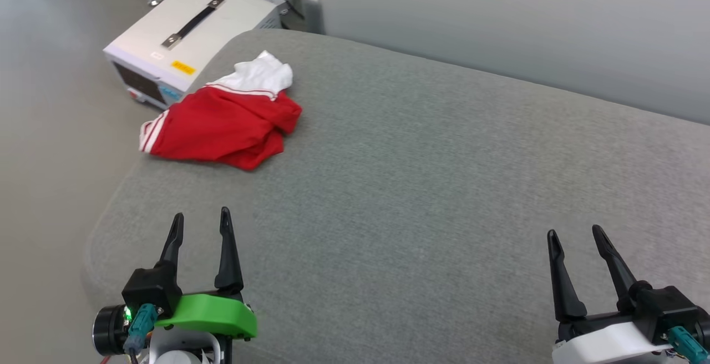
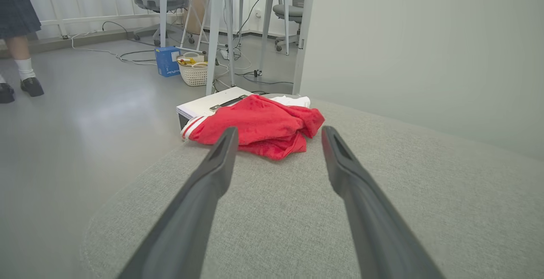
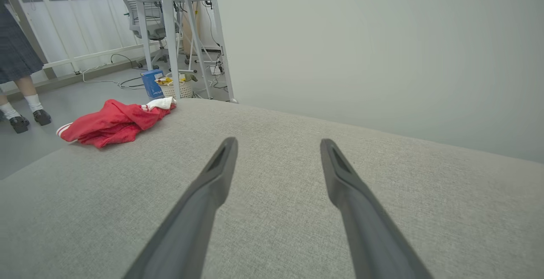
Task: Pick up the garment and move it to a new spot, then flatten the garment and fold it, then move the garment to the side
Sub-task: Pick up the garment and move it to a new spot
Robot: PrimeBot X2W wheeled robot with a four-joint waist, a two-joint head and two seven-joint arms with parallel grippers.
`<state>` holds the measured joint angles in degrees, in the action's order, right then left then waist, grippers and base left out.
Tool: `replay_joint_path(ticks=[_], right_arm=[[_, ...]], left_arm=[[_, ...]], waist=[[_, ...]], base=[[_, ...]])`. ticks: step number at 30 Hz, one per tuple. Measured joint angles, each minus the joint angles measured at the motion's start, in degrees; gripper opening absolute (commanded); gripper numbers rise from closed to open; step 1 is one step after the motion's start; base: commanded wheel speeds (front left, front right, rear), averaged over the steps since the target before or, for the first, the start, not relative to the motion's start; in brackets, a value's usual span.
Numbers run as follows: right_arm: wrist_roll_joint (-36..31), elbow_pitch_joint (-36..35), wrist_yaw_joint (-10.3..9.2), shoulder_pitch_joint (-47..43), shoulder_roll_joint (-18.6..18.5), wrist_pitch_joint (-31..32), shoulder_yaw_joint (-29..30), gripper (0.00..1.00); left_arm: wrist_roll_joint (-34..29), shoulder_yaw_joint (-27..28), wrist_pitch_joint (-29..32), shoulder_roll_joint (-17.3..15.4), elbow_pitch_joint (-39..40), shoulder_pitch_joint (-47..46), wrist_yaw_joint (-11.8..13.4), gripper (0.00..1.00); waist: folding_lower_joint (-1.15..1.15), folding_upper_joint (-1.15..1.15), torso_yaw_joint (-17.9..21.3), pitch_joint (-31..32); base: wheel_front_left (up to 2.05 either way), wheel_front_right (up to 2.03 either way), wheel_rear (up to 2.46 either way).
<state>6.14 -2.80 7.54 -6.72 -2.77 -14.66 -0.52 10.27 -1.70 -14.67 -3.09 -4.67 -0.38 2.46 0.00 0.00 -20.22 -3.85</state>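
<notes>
The left gripper (image 1: 201,215) and right gripper (image 1: 574,232) hover, tapered dark fingers spread and empty, over the grey woven cushion (image 1: 421,186). The garment (image 1: 222,128), crumpled red cloth with a white sleeve, lies on the cushion's far left rounded corner.

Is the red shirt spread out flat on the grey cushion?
No, the shirt lies crumpled in a heap near the far left edge of the cushion, with its white sleeve bunched up.

Garment (image 1: 222,125): soft matt cloth, crumpled. Surface (image 1: 416,186): grey woven fabric, coarse, matt. Floor (image 2: 63,143): smooth, slight sheen.
</notes>
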Motion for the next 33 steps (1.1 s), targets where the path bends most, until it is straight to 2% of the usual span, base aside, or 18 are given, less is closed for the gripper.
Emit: replay_joint_path(ticks=[9,18,26,30,33], right_arm=[[-0.4,0.0,0.0,0.5,0.0,0.0,-0.6,1.0],[-1.4,-0.1,0.0,1.4,0.0,0.0,-1.2,1.0],[-4.1,-2.0,0.0,4.9,0.0,0.0,-1.5,1.0],[-5.5,-3.5,0.0,7.2,-0.4,-0.1,-1.9,1.0],[-6.7,-5.0,0.0,9.0,-1.7,-0.1,-3.1,1.0]], left_arm=[[1.2,0.7,0.0,0.0,-0.2,0.0,0.3,1.0],[3.0,2.9,0.0,0.0,-0.5,-1.5,0.2,1.0],[0.9,10.9,0.0,-0.5,-2.5,-13.9,-5.4,1.0],[-0.2,13.9,0.0,-3.1,-5.6,-23.2,-7.6,1.0],[0.4,16.0,0.0,-6.3,-9.4,-30.3,-8.7,1.0]], waist=[[0.0,0.0,-4.5,-0.7],[0.0,0.0,-3.3,-1.9],[0.0,0.0,-0.4,-6.0],[0.0,0.0,1.1,-9.3],[0.01,0.0,2.2,-12.1]], base=[[0.0,0.0,0.0],[0.0,0.0,0.0],[0.0,0.0,0.0],[0.0,0.0,0.0],[0.0,0.0,0.0]])
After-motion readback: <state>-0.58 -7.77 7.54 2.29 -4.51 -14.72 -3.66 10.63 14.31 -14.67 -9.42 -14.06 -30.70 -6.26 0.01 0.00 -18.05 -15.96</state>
